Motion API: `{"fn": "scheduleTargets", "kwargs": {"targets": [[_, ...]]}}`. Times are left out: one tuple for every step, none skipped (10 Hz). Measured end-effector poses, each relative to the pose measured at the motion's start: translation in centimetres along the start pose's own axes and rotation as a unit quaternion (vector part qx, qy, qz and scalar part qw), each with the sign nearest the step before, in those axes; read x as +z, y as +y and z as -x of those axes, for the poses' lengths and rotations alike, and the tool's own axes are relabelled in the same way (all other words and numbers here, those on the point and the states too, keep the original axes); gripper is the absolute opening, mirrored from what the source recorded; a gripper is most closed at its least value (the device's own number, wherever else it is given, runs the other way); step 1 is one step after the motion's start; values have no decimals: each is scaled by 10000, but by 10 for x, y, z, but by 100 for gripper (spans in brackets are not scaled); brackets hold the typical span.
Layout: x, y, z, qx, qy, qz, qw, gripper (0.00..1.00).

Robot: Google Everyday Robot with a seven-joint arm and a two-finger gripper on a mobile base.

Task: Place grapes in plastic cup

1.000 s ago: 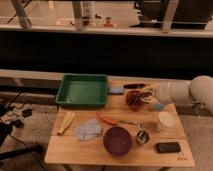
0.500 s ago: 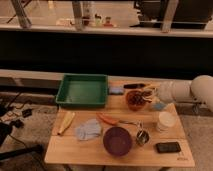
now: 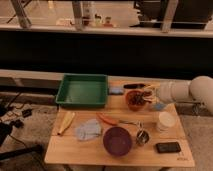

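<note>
Sitting nearest on the wooden table [image 3: 80,150], the purple bowl [image 3: 118,140] shows no contents, with a small metal cup [image 3: 142,137] just right of it and a white plastic cup [image 3: 166,121] further right. Behind the bowl, the grapes [image 3: 136,100] hang at the gripper [image 3: 148,96], which seems clamped on them. The pale arm [image 3: 185,91] reaches in slanting down from the right. Left of the grapes lies a green tray [image 3: 82,91]
</note>
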Motion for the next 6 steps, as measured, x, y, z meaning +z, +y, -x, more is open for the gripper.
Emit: {"fn": "scheduleTargets", "kwargs": {"targets": [[-4, -3, -12, 96, 88, -78, 9999, 19], [-8, -6, -20, 155, 149, -137, 9997, 19], [-11, -11, -27, 209, 203, -212, 9993, 19], [-14, -16, -32, 239, 254, -287, 9990, 19], [-17, -23, -39, 269, 318, -375, 9984, 19], [-19, -28, -43, 290, 361, -433, 9980, 19]]}}
